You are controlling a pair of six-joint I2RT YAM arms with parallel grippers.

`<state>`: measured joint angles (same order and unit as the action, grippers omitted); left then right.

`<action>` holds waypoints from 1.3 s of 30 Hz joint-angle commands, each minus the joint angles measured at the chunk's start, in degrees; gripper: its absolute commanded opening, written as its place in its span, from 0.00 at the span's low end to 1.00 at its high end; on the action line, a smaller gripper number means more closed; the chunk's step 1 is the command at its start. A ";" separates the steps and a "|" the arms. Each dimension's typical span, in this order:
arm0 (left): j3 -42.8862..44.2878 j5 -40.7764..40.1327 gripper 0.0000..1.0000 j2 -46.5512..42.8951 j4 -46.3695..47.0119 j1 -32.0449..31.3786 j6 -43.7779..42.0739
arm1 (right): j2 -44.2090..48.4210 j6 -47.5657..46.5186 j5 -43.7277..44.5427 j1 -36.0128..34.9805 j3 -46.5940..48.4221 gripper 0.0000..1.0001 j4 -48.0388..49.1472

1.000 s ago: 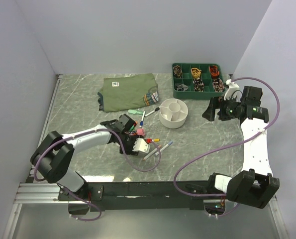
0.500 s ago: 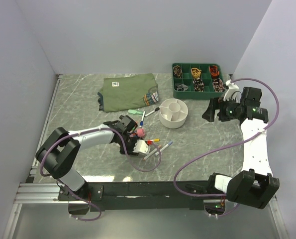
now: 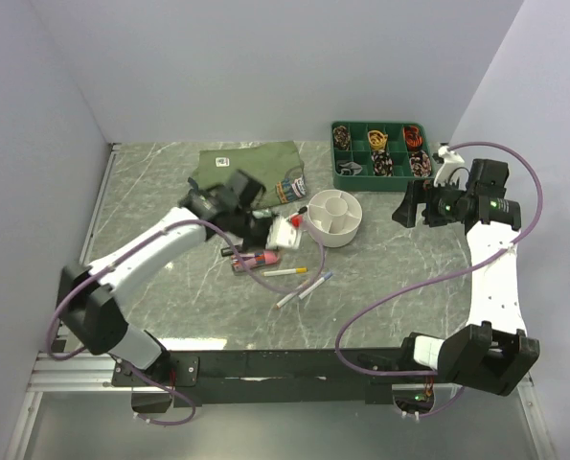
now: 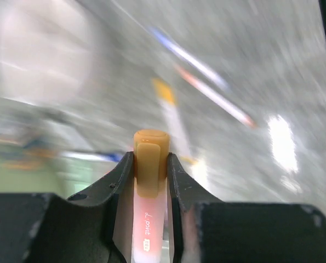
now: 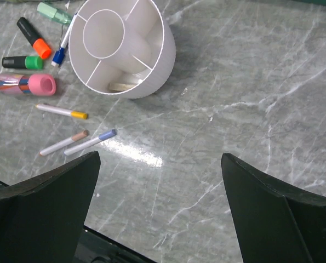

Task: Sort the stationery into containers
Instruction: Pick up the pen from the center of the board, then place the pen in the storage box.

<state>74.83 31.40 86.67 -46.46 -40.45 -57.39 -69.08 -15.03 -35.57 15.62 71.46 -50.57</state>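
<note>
Across a grey marble table (image 3: 399,278), two robot arms reach from the near edge. At the far side lie a folded olive shirt (image 3: 246,177) and, to its right, a dark green compartment tray (image 3: 371,182). Between the arms stands the white divided tub (image 3: 334,237).

Just beside the tub, on its left in the overhead view, the left gripper (image 3: 283,232) hangs raised off the table. Its fingers are pinched narrow on an orange-capped pen (image 4: 150,164), whose cap pokes just past the fingertips.

Right of the tub and apart from it, the right gripper (image 3: 411,206) hangs with its jaws spread wide and nothing between them.

Loose stationery lies on the table left of the tub: a clear pink-capped tube (image 5: 23,85), a black green-capped marker (image 5: 21,62), a black orange-capped marker (image 5: 31,37) and a pale green marker (image 5: 54,12). A thin blue-capped pen (image 5: 64,46) lies a little left of the tub. Nearer the arms lie a yellow-tipped white pen (image 5: 61,111) and two more thin pens (image 5: 90,141) side by side.
</note>
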 commanded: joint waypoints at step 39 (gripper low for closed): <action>22.21 20.11 0.01 44.54 102.88 9.86 84.28 | 6.42 8.79 1.74 -0.24 -4.67 1.00 12.16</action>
<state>95.81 50.06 130.50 50.33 -29.93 24.23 -61.91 -5.67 -34.04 15.62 63.16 -38.37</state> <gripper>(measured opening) 0.267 0.997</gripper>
